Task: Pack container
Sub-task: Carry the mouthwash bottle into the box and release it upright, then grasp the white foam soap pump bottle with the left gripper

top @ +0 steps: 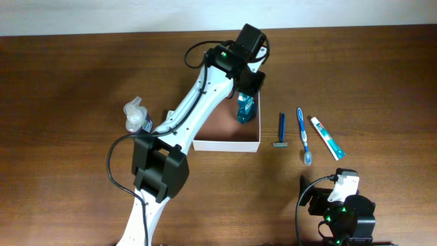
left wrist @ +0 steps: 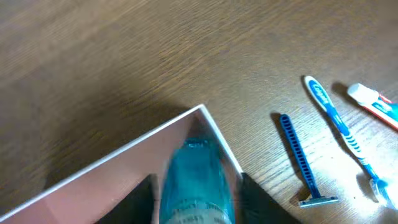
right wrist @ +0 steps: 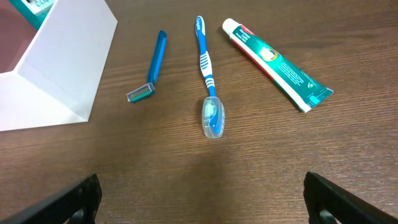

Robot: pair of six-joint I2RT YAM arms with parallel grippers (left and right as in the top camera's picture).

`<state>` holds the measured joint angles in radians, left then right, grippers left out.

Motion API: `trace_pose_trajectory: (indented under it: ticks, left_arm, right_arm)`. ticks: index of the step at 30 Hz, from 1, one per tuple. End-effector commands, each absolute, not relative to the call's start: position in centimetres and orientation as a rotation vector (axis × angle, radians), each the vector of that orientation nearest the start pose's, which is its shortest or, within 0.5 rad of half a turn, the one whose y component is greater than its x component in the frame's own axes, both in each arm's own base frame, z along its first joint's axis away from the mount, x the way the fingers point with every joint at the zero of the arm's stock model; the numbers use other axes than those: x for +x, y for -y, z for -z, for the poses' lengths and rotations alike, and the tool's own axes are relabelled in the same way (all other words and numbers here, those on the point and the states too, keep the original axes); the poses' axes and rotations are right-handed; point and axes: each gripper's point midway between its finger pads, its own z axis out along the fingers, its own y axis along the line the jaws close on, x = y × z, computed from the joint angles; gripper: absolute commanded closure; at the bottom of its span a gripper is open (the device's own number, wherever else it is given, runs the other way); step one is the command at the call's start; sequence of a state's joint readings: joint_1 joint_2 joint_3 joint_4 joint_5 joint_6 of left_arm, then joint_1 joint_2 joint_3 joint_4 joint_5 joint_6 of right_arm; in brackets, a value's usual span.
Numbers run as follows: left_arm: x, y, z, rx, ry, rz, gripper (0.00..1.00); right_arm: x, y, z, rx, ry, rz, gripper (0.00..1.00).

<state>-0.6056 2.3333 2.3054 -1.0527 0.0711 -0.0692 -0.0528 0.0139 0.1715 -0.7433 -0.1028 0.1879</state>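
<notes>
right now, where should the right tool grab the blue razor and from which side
Take the razor by the middle of its straight handle, coming down from above with the right tool closing across its narrow width. It lies flat, apart from the container and toothbrush on either side.

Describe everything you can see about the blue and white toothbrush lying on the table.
The blue and white plastic toothbrush lies flat on the brown wooden table, between the blue disposable razor and the white and green toothpaste tube, touching neither. Its slim handle has white stripes near the neck, and a clear blue cap covers the head, which points toward the robot's side.
</notes>
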Motion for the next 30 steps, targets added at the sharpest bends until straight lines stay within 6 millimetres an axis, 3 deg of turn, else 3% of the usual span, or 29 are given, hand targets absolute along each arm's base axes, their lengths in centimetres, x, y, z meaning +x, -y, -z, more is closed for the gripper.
trace_pose_trajectory:
  ticks: [1,5,6,12,15,18,19,21,23,25,26,28,30]
  left_arm:
    - [45.2,34.5,-15.1,0.843,-2.512,0.289,0.41]
    - [44.8,34.2,-17.2,0.84,-2.5,0.292,0.32]
    - [44.2,33.8,-19.1,0.838,-2.493,0.294,0.29]
    - [42.8,30.5,-25.7,0.779,-2.448,0.221,0.2]
    - [42.2,27.2,-28.4,0.719,-2.446,0.131,0.17]
    - [41.4,21.6,-29.9,0.629,-2.505,-0.009,0.15]
    - [41.0,19.5,-30.0,0.596,-2.541,-0.052,0.15]
    - [40.1,12.5,-29.6,0.432,-2.684,-0.119,0.15]
    - [40.3,9.5,-29.2,0.33,-2.732,-0.088,0.07]
    - [40.7,6.5,-28.2,0.224,-2.781,-0.064,0.07]
    - [40.6,4.0,-26.7,0.136,-2.849,-0.021,0.07]
    - [40.0,1.3,-24.5,0.051,-2.934,-0.017,0.07]
    - [39.4,-0.2,-22.2,0.064,-3.005,0.01,0.2]
  right_arm:
    - [19.3,-0.5,-7.8,0.221,-2.148,-0.18,0.01]
    - [19.3,-0.5,-7.8,0.221,-2.148,-0.18,0.01]
    - [19.3,-0.5,-7.8,0.221,-2.148,-0.18,0.01]
    - [19.3,-0.5,-7.8,0.221,-2.148,-0.18,0.01]
    - [19.3,-0.5,-7.8,0.221,-2.148,-0.18,0.01]
    - [19.3,-0.5,-7.8,0.221,-2.147,-0.18,0.01]
    - [19.3,-0.5,-7.8,0.221,-2.148,-0.18,0.01]
    - [19.3,-0.5,-7.8,0.221,-2.148,-0.18,0.01]
    - [19.3,-0.5,-7.8,0.221,-2.148,-0.18,0.01]
    - [19.3,-0.5,-7.8,0.221,-2.147,-0.18,0.01]
    - [19.3,-0.5,-7.8,0.221,-2.148,-0.18,0.01]
    - [19.3,-0.5,-7.8,0.221,-2.148,-0.18,0.01]
    - [19.3,-0.5,-7.8,0.221,-2.148,-0.18,0.01]
